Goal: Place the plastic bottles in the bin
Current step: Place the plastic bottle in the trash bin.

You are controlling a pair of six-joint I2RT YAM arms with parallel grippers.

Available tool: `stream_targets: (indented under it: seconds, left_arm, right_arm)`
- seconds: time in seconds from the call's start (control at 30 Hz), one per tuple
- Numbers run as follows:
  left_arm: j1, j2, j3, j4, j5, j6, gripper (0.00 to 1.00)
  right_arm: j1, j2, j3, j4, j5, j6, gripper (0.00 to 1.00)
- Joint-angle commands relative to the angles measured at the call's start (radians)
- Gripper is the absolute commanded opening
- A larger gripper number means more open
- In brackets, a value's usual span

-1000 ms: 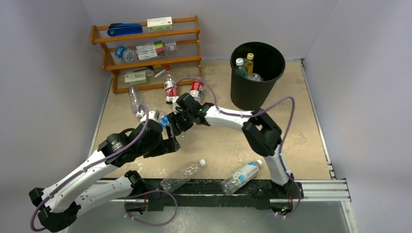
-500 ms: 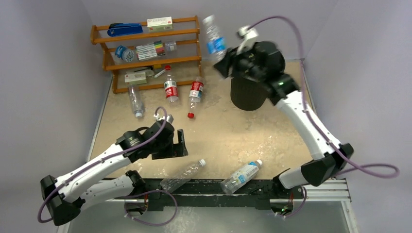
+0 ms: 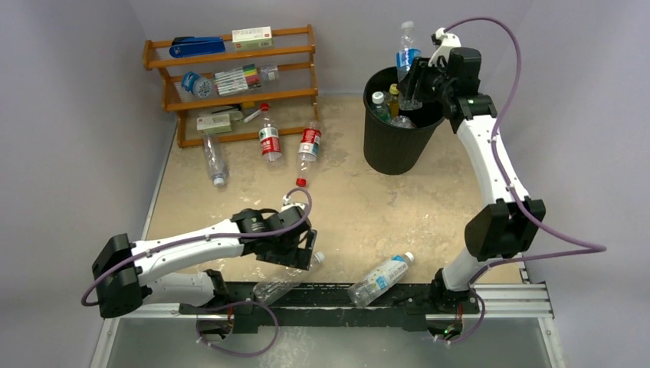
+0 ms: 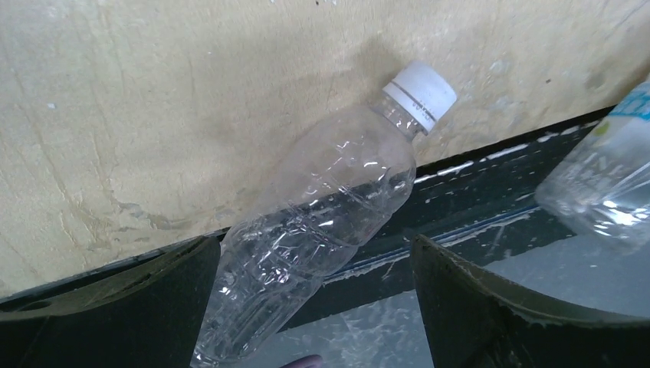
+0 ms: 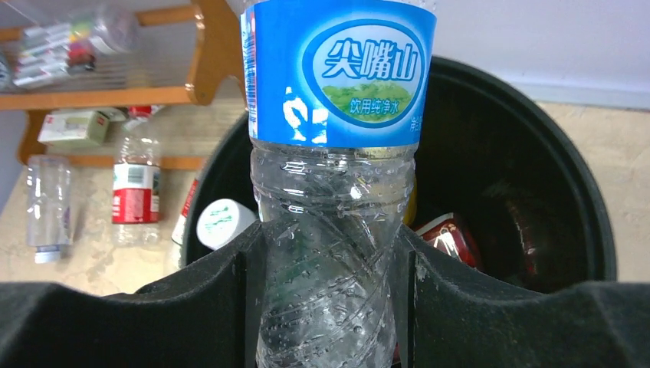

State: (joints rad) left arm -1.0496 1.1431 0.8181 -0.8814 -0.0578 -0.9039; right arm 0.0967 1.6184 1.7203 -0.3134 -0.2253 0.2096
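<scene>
one bottle (image 3: pixel 406 58) now over bin (image 3: pixel 392 151)

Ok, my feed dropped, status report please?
Right gripper opening around blue-label bottle above bin. Left gripper open over clear bottle. Nothing visibly in the way.

The bin (image 3: pixel 387 153) stood at the far right of the table (image 3: pixel 345 207), the rack (image 3: pixel 230 77) at its far left. Three bottles (image 3: pixel 268 139) lay before the rack. Two near bottles (image 3: pixel 381 279) lay side by side on the near edge, partly over the rail (image 3: pixel 506 295). The left gripper (image 3: pixel 300 251) hung above the left one. The right gripper (image 3: pixel 418 80) held a bottle (image 3: pixel 406 55) upright over the bin, with others (image 3: pixel 379 103) inside.
</scene>
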Motion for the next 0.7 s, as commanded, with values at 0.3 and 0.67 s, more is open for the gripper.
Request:
stream_targets:
  seconds: [0.3,0.67]
  left_arm:
    - [-0.131,0.163,0.075,-0.015,-0.189,0.024,0.95]
    - [-0.199,0.302,0.028,0.127,-0.107,0.02,0.95]
  right_arm:
    - [-0.003,-0.052,-0.032,-0.002,0.025,-0.04,1.0]
    - [-0.003,-0.194,-0.036,-0.06,0.021,-0.018,1.0]
